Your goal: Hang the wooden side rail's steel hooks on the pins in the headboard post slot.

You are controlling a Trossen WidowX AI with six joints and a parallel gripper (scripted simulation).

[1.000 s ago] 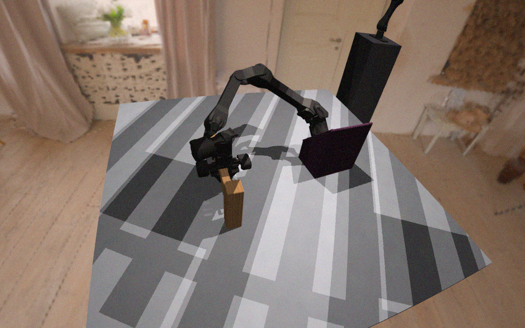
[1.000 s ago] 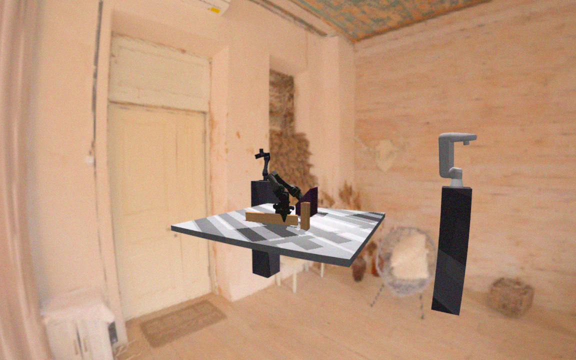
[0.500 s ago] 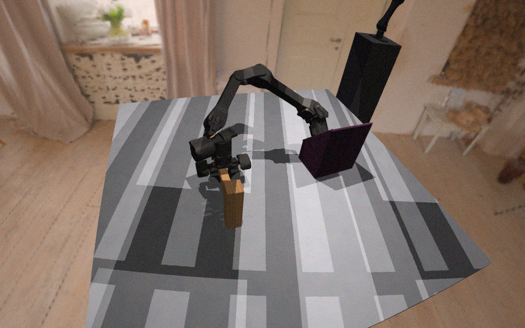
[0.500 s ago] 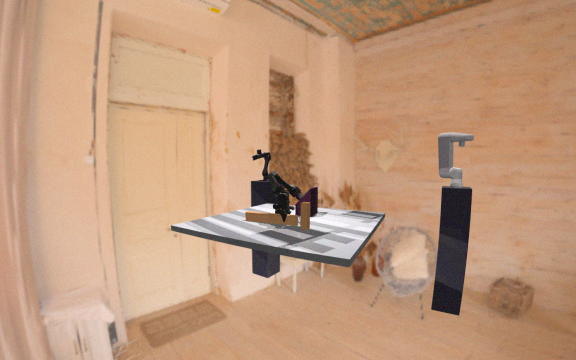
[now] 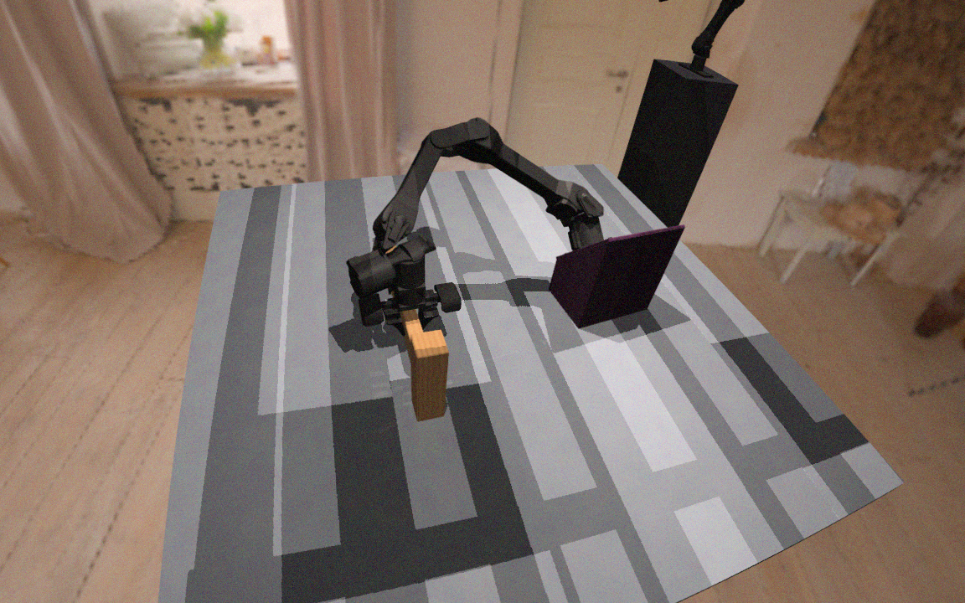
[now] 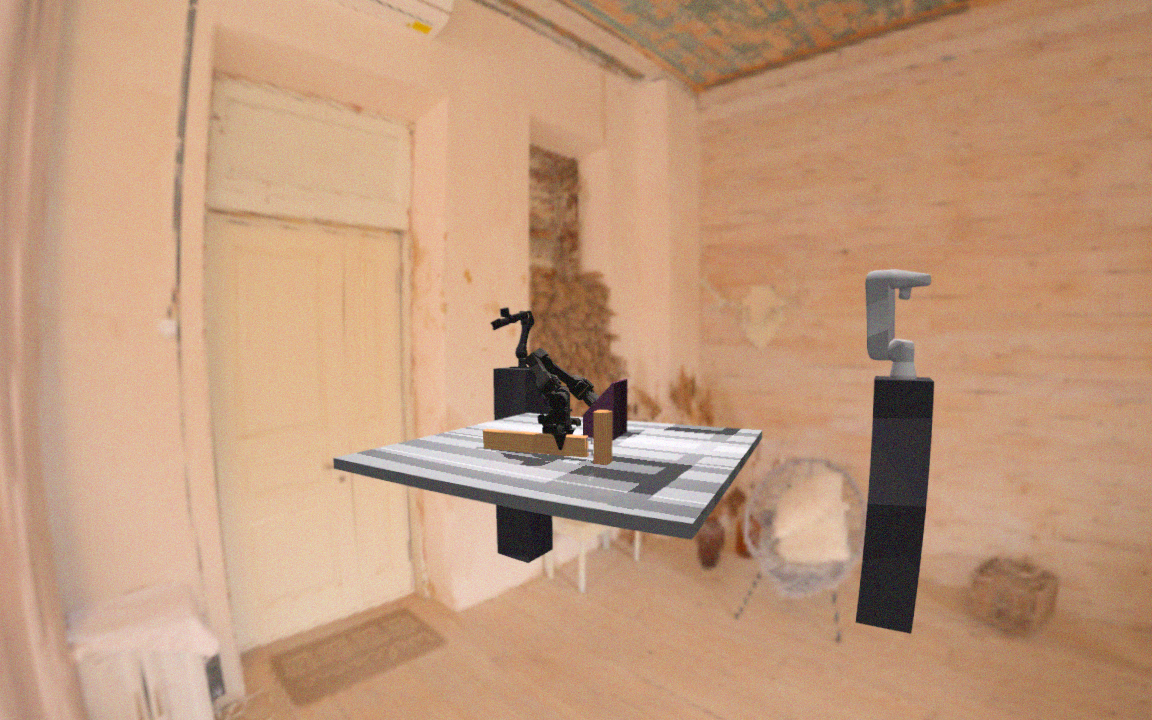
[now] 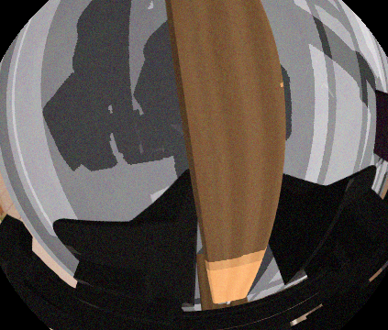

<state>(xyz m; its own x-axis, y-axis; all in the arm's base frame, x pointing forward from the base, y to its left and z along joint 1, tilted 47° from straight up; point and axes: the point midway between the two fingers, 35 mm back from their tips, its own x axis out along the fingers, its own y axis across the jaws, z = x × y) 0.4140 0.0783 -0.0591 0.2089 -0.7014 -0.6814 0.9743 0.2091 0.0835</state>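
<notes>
My gripper [image 5: 409, 310] [image 6: 559, 438] [image 7: 217, 171] points down and is shut on the wooden side rail [image 5: 410, 321] [image 6: 516, 441] [image 7: 232, 128], near its end at the post. One finger is on each side. The wooden headboard post [image 5: 430, 383] [image 6: 602, 437] stands upright on the table just past that end. The exterior view shows a narrow gap between rail and post, and the post's top is higher than the rail. The far end lies low at the table; contact there is too small to judge. The steel hooks, the slot and its pins are not visible.
A dark purple wedge-shaped block [image 5: 617, 280] [image 6: 618, 410] stands on the striped table [image 5: 568, 577] [image 6: 437, 474], in front of my arm's base. A black pedestal [image 5: 673, 135] with another arm is behind the table. A grey arm on a pedestal [image 6: 898, 501] stands off to the right.
</notes>
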